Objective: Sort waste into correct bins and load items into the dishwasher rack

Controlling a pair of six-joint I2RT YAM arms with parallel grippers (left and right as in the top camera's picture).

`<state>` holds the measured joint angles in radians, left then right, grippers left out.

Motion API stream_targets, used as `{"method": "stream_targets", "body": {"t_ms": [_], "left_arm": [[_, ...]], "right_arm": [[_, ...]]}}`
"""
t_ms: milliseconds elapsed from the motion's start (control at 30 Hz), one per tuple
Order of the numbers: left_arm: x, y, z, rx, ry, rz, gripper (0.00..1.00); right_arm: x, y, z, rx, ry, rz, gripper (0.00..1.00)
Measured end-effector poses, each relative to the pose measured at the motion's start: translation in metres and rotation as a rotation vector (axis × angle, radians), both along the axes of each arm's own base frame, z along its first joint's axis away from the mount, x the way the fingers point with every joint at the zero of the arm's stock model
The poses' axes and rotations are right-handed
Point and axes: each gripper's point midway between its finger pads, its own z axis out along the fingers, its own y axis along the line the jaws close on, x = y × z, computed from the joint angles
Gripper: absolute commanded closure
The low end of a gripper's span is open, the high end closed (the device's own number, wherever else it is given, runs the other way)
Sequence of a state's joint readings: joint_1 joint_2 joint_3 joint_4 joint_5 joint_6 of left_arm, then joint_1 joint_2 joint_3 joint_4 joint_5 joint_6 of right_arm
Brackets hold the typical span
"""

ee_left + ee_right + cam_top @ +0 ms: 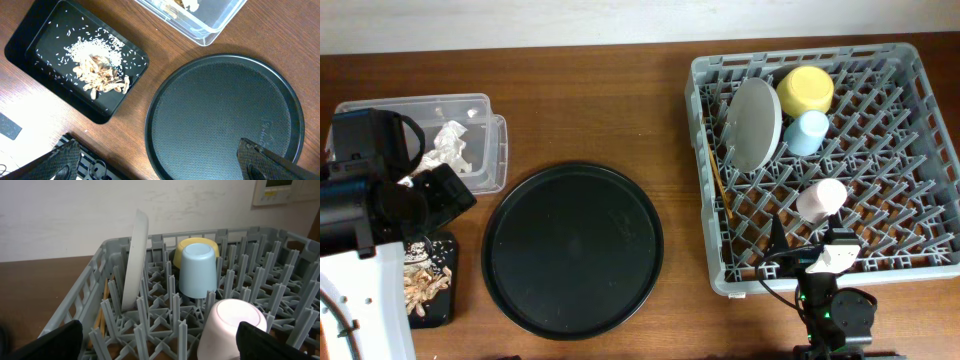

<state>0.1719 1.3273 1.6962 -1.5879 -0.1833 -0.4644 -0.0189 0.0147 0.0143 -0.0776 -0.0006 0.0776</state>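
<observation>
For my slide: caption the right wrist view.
Dishwasher rack loaded with an upright plate, yellow bowl, blue cup and pink cup.

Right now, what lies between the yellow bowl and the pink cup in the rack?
The light-blue cup, standing upside down; the overhead and right wrist views both show it.
</observation>
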Motion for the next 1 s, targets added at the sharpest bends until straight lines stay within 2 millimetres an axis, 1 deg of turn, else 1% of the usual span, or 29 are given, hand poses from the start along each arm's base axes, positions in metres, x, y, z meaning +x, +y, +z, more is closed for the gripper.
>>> {"method": "stream_targets", "body": {"t_ms": [533, 567, 633, 700, 800, 900, 967, 1000], "left_arm": [[-0.001, 0.000, 0.000, -0.001, 0.003, 0.000, 0.01], [-0.012, -0.002, -0.004, -0.009, 0.052, 0.000, 0.01], [-0.021, -0.004, -0.007, -0.016, 0.091, 0.000, 0.01], [-0.023, -0.005, -0.007, -0.020, 0.095, -0.002, 0.01], [-0.021, -0.013, -0.009, -0.065, 0.089, -0.016, 0.01], [-0.017, -0.020, -0.020, -0.089, 0.077, -0.047, 0.01], [-0.014, -0.027, -0.033, -0.087, 0.053, -0.100, 0.01], [-0.009, -0.030, -0.039, -0.079, 0.014, -0.129, 0.01]], "right_arm": [[0.000, 0.000, 0.000, 0.000, 0.000, 0.000, 0.02], [0.000, 0.000, 0.000, 0.000, 0.000, 0.000, 0.02], [0.000, 0.000, 0.000, 0.000, 0.000, -0.001, 0.02], [0.000, 0.000, 0.000, 0.001, 0.000, -0.003, 0.02], [0.000, -0.001, 0.000, 0.000, 0.000, -0.003, 0.02], [0.000, -0.001, 0.000, 0.000, 0.000, -0.003, 0.02], [0.000, -0.001, 0.000, 0.000, -0.002, -0.003, 0.02], [0.000, -0.001, 0.001, 0.000, -0.003, -0.003, 0.02]]}}
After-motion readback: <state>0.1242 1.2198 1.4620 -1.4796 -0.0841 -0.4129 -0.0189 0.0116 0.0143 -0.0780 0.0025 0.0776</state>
